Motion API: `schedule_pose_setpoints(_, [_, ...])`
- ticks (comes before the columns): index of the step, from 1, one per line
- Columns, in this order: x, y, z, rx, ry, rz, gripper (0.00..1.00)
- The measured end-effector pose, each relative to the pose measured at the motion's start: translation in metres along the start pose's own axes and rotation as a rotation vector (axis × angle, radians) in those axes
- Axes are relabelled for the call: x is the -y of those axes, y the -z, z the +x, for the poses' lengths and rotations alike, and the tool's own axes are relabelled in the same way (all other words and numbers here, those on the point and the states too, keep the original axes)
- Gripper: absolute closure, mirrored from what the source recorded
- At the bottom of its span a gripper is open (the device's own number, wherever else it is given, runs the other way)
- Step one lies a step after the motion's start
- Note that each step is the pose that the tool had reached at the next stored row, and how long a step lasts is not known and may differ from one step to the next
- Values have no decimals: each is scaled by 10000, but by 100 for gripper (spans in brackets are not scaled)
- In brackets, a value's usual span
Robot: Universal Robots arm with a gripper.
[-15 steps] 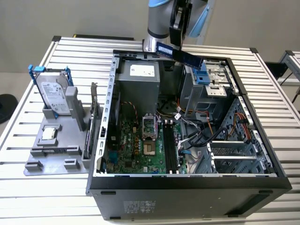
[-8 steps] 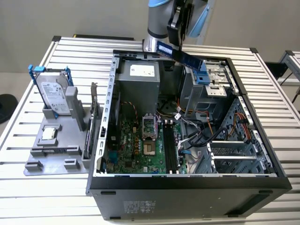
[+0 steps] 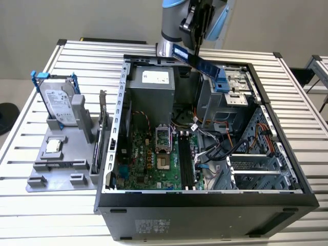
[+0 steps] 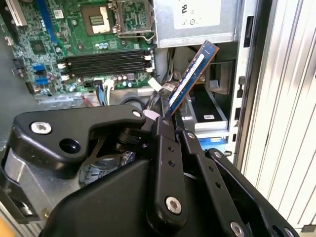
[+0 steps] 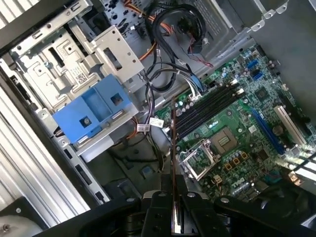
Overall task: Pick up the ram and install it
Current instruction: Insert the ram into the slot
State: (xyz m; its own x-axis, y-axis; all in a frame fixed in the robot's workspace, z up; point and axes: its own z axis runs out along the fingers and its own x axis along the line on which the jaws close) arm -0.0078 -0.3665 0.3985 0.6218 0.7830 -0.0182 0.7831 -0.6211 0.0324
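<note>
The ram is a long blue-green stick held tilted in the air over the back of the open computer case. My gripper is shut on it near the middle. In the second wrist view the ram sticks out from the black fingers with its label side showing. In the first wrist view the ram appears edge-on as a thin strip rising from the gripper. The black memory slots lie on the green motherboard, well below and apart from the ram.
A silver hard drive in a blue frame stands on a grey fixture at the exterior view's left, with an expansion card beside the case. Inside are the power supply, a blue drive bay and loose cables.
</note>
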Motion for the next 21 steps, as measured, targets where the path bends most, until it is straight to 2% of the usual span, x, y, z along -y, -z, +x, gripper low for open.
schedule_pose_setpoints(21, [0,0,0,93,-2870,53,100])
